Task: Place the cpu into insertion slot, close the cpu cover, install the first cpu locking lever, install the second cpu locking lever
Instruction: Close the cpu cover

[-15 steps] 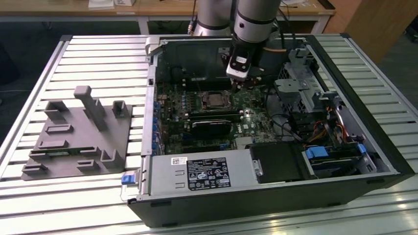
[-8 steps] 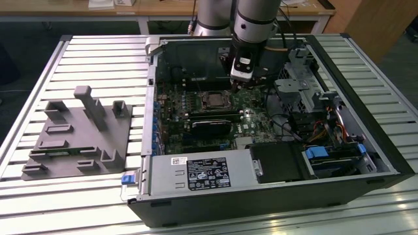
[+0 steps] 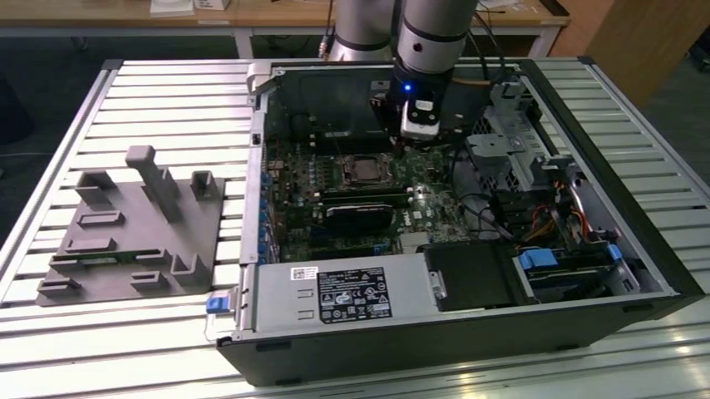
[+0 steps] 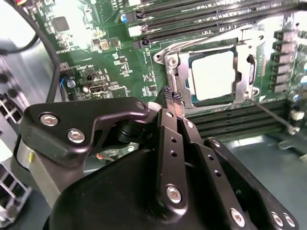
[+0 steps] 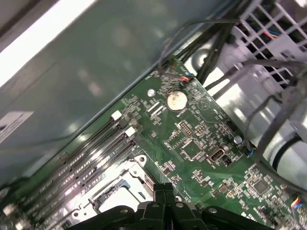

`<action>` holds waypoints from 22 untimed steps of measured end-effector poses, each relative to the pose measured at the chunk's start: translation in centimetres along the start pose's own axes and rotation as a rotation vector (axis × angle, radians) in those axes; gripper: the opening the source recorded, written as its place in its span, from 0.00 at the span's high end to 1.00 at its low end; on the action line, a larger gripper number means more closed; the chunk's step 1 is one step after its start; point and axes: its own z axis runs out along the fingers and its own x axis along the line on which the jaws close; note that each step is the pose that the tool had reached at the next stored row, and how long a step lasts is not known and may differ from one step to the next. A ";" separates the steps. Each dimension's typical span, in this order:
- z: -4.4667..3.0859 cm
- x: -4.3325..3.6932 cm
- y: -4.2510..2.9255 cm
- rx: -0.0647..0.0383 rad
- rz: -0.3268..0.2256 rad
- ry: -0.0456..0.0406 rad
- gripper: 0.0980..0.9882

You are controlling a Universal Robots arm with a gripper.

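The cpu point(image 4: 213, 74) is seated in the insertion slot point(image 3: 363, 169) and is framed by the lowered cpu cover point(image 4: 176, 72). The gripper point(image 4: 172, 101) is seen closed tight, with nothing visible in its grasp, its tip placed just beside the cover's edge and off the chip itself

cpu cover point(image 5: 129, 167) pt. hidden by gripper point(image 5: 164, 188), arm point(image 3: 433, 33) cropped at edge

Computer case point(image 3: 466, 345) on the table point(image 3: 166, 91), fixture block point(image 3: 133, 229) at the exterior view's left of it, cpu point(image 4: 213, 74) in the insertion slot point(image 4: 189, 82), cpu cover point(image 4: 243, 62) apparently flat over it, gripper point(image 4: 173, 99) just beside the cover's edge.
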 end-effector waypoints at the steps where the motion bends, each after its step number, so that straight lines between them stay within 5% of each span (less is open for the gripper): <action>1: 0.02 0.00 0.00 0.001 -0.020 0.0001 0.99; 22: 0.38 -0.02 0.00 0.021 -0.401 0.0029 0.99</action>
